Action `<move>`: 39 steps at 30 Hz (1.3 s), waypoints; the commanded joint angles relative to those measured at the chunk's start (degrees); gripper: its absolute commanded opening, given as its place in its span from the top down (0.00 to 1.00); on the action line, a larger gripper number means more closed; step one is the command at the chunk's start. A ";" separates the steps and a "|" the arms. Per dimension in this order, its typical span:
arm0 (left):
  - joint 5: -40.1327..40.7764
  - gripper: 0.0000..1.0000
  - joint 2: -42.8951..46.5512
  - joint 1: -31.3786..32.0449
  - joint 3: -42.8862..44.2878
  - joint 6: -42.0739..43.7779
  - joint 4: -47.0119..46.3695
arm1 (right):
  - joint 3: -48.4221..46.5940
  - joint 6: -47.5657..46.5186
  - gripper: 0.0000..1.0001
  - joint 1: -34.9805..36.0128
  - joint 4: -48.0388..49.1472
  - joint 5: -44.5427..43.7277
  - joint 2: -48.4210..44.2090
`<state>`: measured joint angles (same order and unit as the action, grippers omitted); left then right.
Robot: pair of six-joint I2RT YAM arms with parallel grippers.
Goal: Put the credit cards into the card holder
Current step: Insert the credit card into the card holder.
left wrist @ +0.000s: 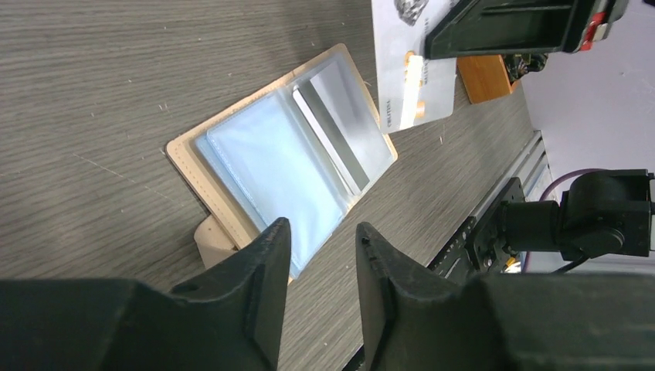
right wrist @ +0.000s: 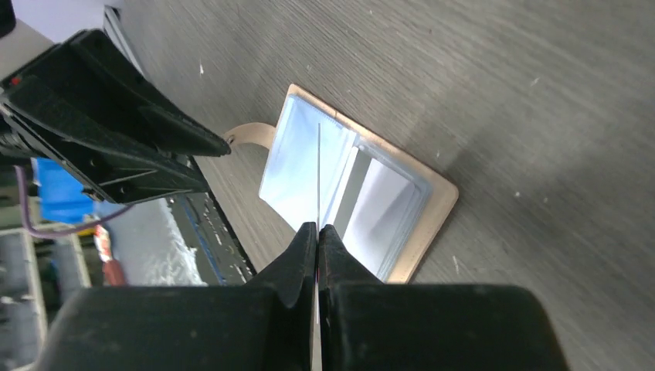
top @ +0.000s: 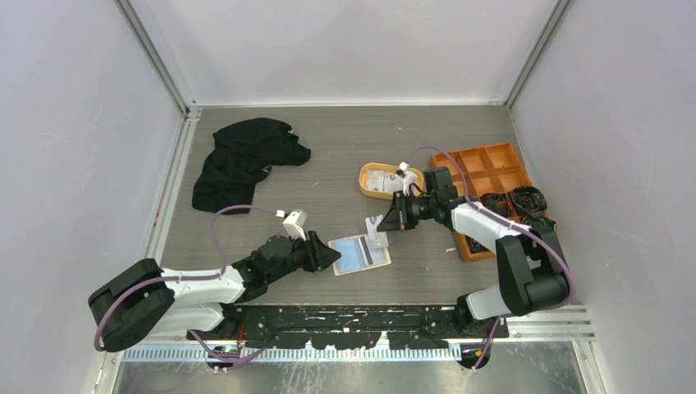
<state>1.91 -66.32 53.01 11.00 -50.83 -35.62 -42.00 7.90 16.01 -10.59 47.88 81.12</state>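
While pinching thin, stiff, slick card edgewise in clamped right gripper, hover over card holder's edge with left gripper, jaws apart.

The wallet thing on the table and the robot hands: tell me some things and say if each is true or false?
The card holder lies open on the table. True.
The right gripper is empty. False: it is shut on a credit card.
The left gripper pinches a card. False: its jaws stand open, holding nothing.
A second card already sits in a card holder pocket. True.
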 commanded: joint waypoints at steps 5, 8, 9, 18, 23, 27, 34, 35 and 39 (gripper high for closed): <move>3.23 0.71 1.42 2.67 3.40 0.39 0.81 | 5.75 21.47 0.99 0.19 21.21 0.67 2.66; 3.66 0.73 -0.66 3.18 4.29 0.64 0.75 | 6.48 23.54 0.99 0.97 22.58 -0.60 4.88; 3.83 0.73 -1.18 3.31 4.49 0.72 0.80 | 6.55 23.26 0.99 1.38 22.46 -0.90 5.54; 5.28 0.73 -8.76 3.56 5.81 1.09 -1.49 | 7.78 22.00 0.99 3.30 22.60 -2.94 7.95; 6.47 0.75 -11.29 3.63 6.56 0.51 -0.87 | 8.07 22.06 0.99 3.76 22.89 -3.13 9.51; 8.88 0.77 -10.40 3.80 7.28 -0.12 4.11 | 8.16 22.47 0.99 3.77 23.13 -3.08 10.33; 10.81 0.78 -8.94 4.40 8.23 -0.21 9.41 | 8.51 24.78 0.99 4.08 25.69 -0.89 11.59; 10.95 0.79 -9.11 4.44 8.29 -0.31 9.69 | 8.60 25.12 0.99 4.07 26.16 -0.57 11.60; 11.01 0.82 -9.88 4.61 8.65 -0.57 10.40 | 8.86 26.11 0.99 4.12 27.59 0.39 11.52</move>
<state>10.98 -76.47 57.17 17.74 -50.94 -26.15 -33.67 32.38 19.79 12.69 46.19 92.95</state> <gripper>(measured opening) 0.196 0.053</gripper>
